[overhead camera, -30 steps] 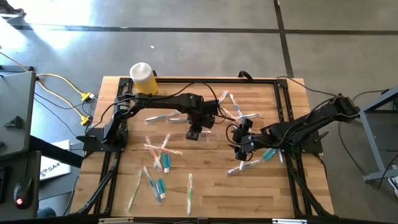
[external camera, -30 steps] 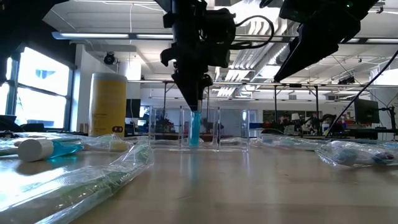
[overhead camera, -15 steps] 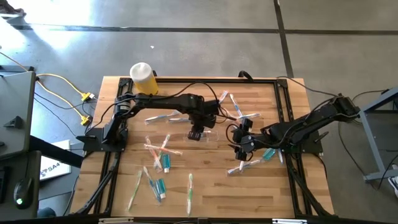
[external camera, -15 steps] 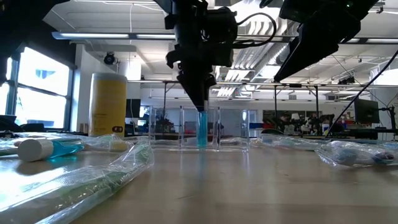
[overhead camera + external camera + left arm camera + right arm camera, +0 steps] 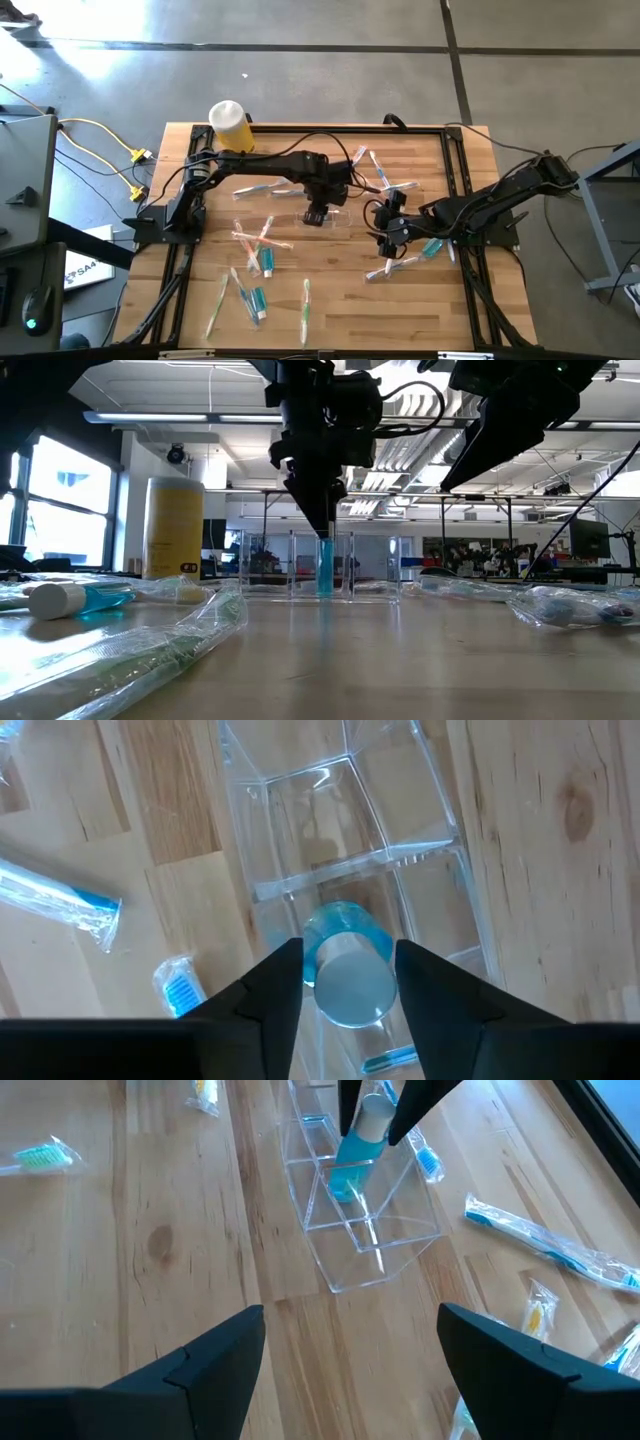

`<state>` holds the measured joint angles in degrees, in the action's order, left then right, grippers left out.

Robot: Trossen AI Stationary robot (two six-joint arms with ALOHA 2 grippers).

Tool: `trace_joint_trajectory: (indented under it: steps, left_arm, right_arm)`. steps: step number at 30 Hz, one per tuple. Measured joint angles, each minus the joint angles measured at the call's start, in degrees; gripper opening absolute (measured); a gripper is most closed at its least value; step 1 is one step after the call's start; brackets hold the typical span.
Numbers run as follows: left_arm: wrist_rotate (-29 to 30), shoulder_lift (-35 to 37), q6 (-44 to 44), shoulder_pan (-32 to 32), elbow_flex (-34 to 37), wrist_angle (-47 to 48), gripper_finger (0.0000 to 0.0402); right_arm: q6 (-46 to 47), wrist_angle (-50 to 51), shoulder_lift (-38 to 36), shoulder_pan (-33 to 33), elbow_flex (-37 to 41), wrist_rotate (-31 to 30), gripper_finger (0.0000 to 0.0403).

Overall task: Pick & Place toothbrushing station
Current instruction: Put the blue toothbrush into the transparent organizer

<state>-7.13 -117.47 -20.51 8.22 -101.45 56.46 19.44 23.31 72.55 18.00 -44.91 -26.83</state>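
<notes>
Left gripper (image 5: 348, 982): jaws parted on either side of a short tube, a sliver of gap showing at each side of it, so whether the pads touch it cannot be told; in the high view it sits just left of the frame's centre, above the clear container.
Tube (image 5: 345, 970): teal body with a white cap, standing upright, cap up, inside one compartment of the container; the low view shows it as a blue column at mid-frame under the dark gripper.
Clear container (image 5: 372, 1230): see-through plastic box split into compartments, on the wooden table (image 5: 330, 300) near the centre of the high view; which compartment holds the tube cannot be told.
Right gripper (image 5: 350, 1350): jaws wide apart and holding nothing, hanging over bare wood; in the high view it is right of centre, near the container but apart from it.
Wrapped toothbrushes, left group (image 5: 250, 265): several pastel-handled brushes and teal-ended tubes scattered across the lower left of the high view.
Wrapped toothbrushes, right group (image 5: 385, 180): a few lie at upper centre-right, beyond the container; more lie below the right gripper.
Yellow bottle (image 5: 231, 124): white cap, upright at the table's upper left edge in the high view, well apart from the container.
Foreground of low view: a capped tube (image 5: 75, 600) in clear wrap at the far left.
</notes>
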Motion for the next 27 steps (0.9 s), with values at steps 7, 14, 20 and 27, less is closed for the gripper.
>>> trace_joint_trajectory:
  steps: [7, 14, 20, 27]
  left_arm:
    - [0.0, 0.0, -0.1, 0.0, 0.0, -0.4, 0.0161]
    - [0.2, 0.0, -0.9, 0.0, 0.0, -0.4, 0.0162]
    - [3.0, 0.4, -4.7, 0.0, 0.0, 0.3, 0.0163]
    - [4.3, 0.5, -5.0, -0.2, -4.2, 3.4, 0.0163]
  right_arm:
    - [0.0, 0.0, 0.0, 0.0, 0.0, 0.0, 0.029]
    - [0.0, 0.0, 0.0, 0.0, 0.0, 0.0, 0.029]
    - [0.0, 0.0, 0.0, 0.0, 0.0, 0.0, 0.029]
    - [0.0, 0.0, 0.0, 0.0, 0.0, 0.0, 0.029]
